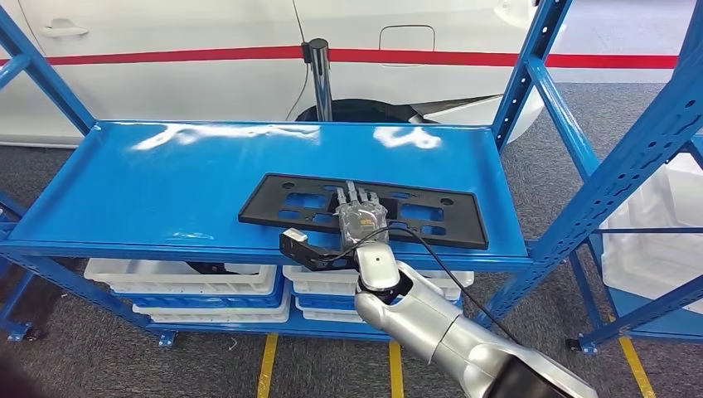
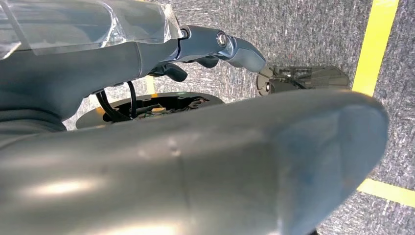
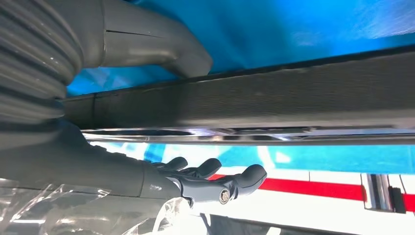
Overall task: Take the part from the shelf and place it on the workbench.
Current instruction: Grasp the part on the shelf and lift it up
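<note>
Head view, right hand (image 1: 360, 217) on black part (image 1: 290, 201), blue shelf (image 1: 149, 182)

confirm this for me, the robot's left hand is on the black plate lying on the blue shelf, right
Not quite: it is the right robot hand on the black plate, as the head view shows. The plate does lie on the blue shelf. The left robot hand hangs over the floor.

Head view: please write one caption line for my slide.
Right hand rests on the black part lying flat near the front edge of the blue shelf.
</note>
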{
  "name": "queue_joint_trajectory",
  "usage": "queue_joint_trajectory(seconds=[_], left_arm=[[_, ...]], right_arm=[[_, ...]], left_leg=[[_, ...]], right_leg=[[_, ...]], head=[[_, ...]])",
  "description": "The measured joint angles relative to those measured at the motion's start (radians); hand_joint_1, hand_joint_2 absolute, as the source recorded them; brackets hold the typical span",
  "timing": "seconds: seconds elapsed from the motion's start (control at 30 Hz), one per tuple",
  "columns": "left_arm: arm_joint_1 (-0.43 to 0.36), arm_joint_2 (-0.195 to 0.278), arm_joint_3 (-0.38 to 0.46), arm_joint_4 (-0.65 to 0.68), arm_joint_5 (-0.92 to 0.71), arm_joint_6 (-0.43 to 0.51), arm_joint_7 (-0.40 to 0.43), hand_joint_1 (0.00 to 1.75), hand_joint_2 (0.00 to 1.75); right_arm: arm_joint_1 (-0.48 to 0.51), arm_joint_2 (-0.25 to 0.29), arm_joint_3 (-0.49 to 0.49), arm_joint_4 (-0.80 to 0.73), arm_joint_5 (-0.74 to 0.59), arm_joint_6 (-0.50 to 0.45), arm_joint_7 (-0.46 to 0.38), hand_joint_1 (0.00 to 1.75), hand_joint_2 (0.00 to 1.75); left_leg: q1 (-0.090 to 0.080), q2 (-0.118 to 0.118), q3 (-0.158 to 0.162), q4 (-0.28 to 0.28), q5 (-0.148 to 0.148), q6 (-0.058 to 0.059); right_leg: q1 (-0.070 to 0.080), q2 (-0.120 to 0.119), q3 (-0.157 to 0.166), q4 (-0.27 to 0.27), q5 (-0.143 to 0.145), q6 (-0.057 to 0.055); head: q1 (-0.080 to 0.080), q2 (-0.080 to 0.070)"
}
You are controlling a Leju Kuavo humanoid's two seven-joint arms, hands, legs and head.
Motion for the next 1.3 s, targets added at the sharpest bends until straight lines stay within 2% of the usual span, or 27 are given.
queue_joint_trajectory(seconds=[0.4, 0.53, 1.3], left_arm=[[0.001, 0.000, 0.011, 0.000, -0.003, 0.006, 0.008, 0.00, 0.00], [0.001, 0.000, 0.011, 0.000, -0.003, 0.007, 0.008, 0.00, 0.00], [0.001, 0.000, 0.011, 0.000, -0.009, 0.008, 0.014, 0.00, 0.00]], right_arm=[[0.017, -0.023, -0.033, -0.001, 0.040, 0.029, 0.025, 0.00, 1.75], [0.017, -0.026, -0.041, -0.001, 0.035, 0.038, 0.025, 1.73, 1.75], [0.020, -0.031, -0.057, -0.001, 0.042, 0.029, 0.025, 1.75, 1.75]], left_leg=[[0.005, 0.000, 0.000, -0.002, 0.002, -0.004], [0.005, 0.000, 0.000, -0.002, 0.002, -0.004], [0.006, 0.000, 0.001, -0.002, 0.002, -0.005]], right_leg=[[0.005, 0.000, -0.001, 0.000, 0.000, -0.001], [0.005, 0.000, -0.001, 0.000, 0.000, -0.001], [0.005, 0.000, 0.001, 0.000, 0.000, -0.001]], head=[[0.000, 0.000], [0.000, 0.000], [0.000, 0.000]])
